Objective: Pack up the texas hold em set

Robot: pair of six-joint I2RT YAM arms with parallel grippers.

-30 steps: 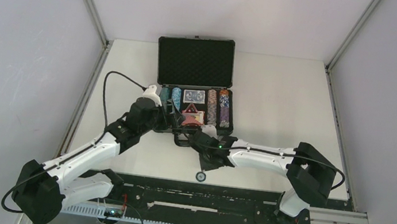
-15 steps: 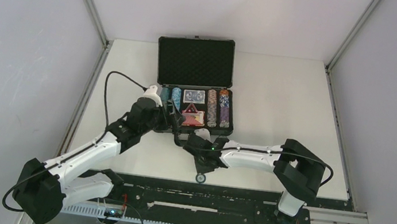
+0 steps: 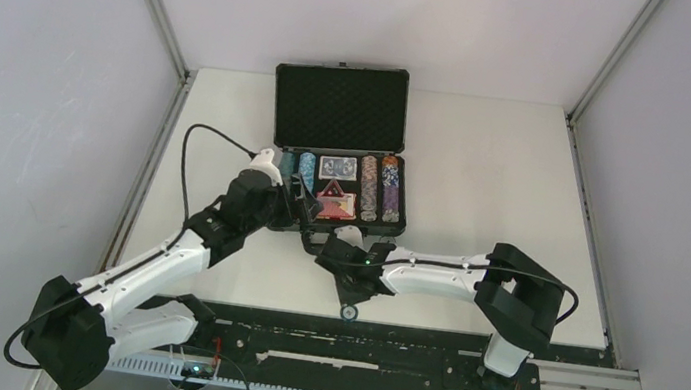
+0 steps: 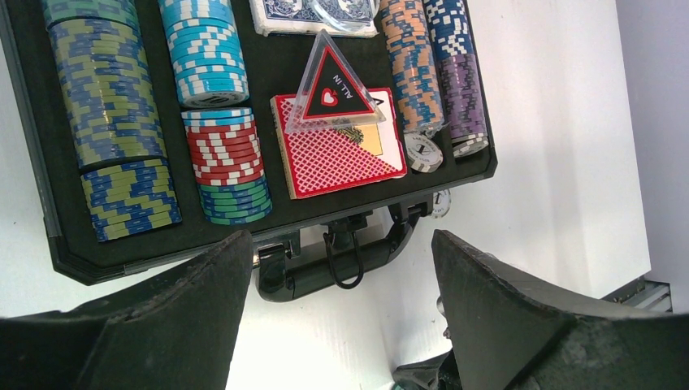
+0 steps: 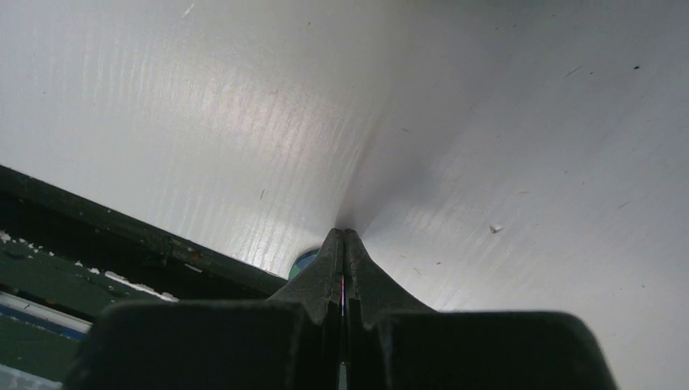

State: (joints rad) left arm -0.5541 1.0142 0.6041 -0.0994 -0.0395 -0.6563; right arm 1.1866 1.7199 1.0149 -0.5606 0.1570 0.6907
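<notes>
White surface (image 3: 485,173), open black briefcase (image 3: 340,109) at its far middle.
Left jaws spread wide and empty above its handle (image 4: 341,272); right jaws shut, empty, low to the surface. Chip rows (image 4: 114,106) and red deck (image 4: 337,158) inside; one loose chip (image 3: 348,308) near the front edge.

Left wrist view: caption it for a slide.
Open left gripper beside the black foam-lined briefcase holding multicoloured poker chip rows, red card deck and triangular ALL IN button.

White table (image 3: 485,173) with open black briefcase (image 3: 338,108), small round disc (image 3: 348,308)
</notes>
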